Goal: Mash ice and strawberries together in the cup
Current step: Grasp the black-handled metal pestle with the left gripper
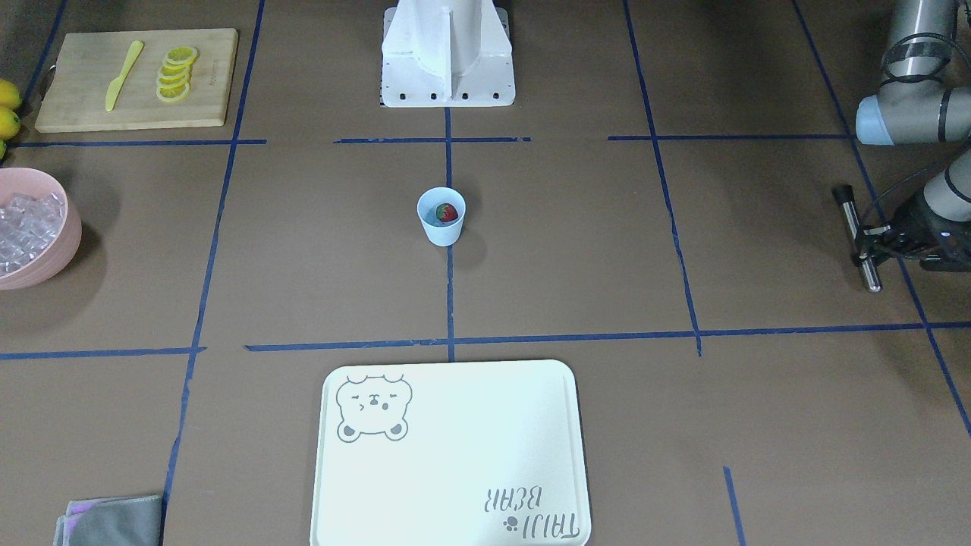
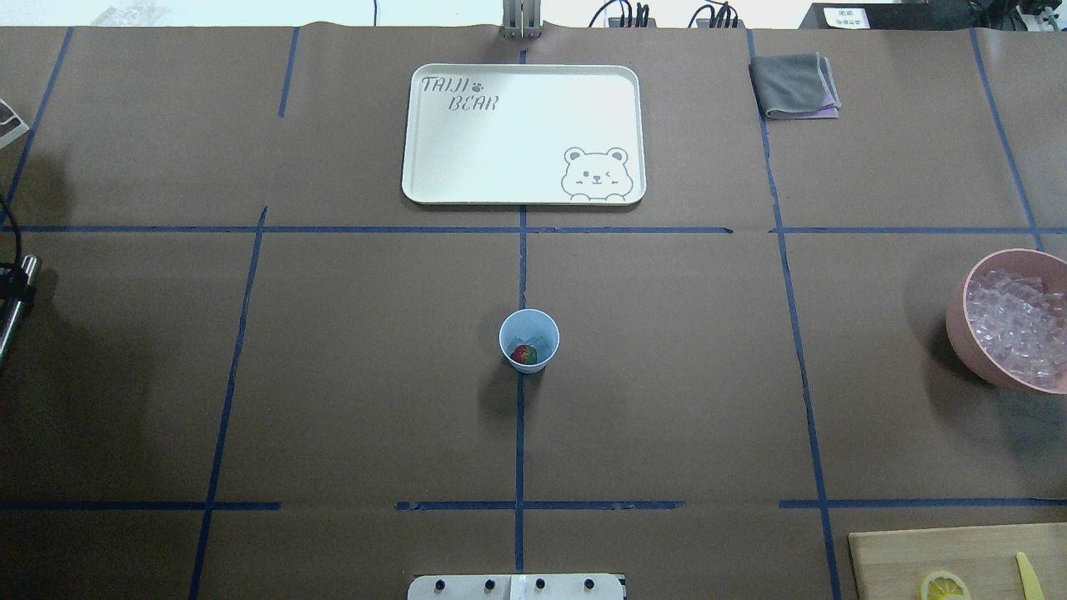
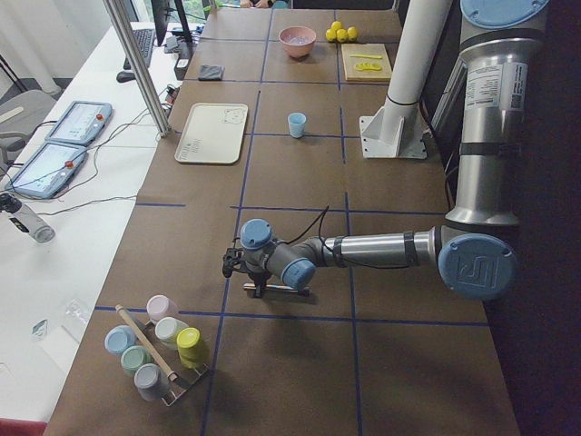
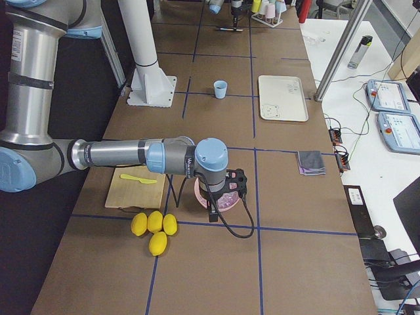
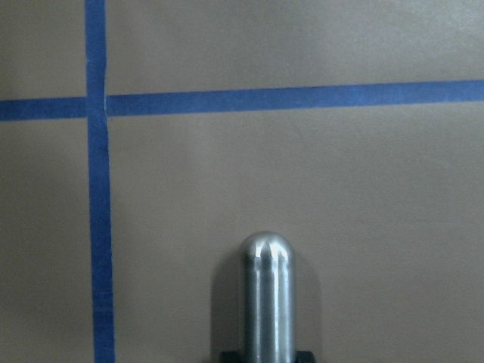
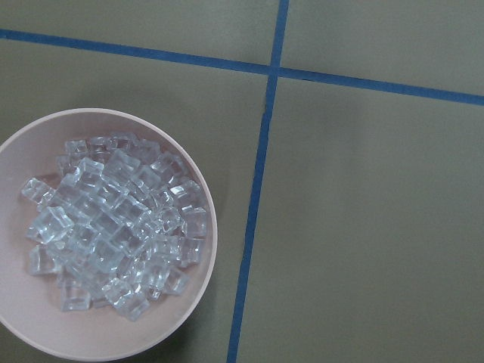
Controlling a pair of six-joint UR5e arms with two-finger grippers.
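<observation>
Front view: cup (image 1: 441, 216) upright at frame centre on the blue tape line (image 1: 449, 296). The strawberry (image 1: 448, 213) is inside it, red with a green top. Left hand (image 1: 868, 246) at right edge, clenched on a metal rod (image 1: 850, 220). Pink bowl (image 1: 64, 250) of ice (image 1: 26, 224) at left edge.
Overhead: looks straight into the cup, berry against the lower wall. Only a short piece of the rod shows, at left edge.
Right side view: right hand (image 4: 220, 190) above the bowl, lower centre. It's released.
Left wrist: rod's rounded tip over the brown surface (image 5: 363, 197), bottom centre.
Right wrist: bowl lower left, heaped with clear glassy cubes.
</observation>
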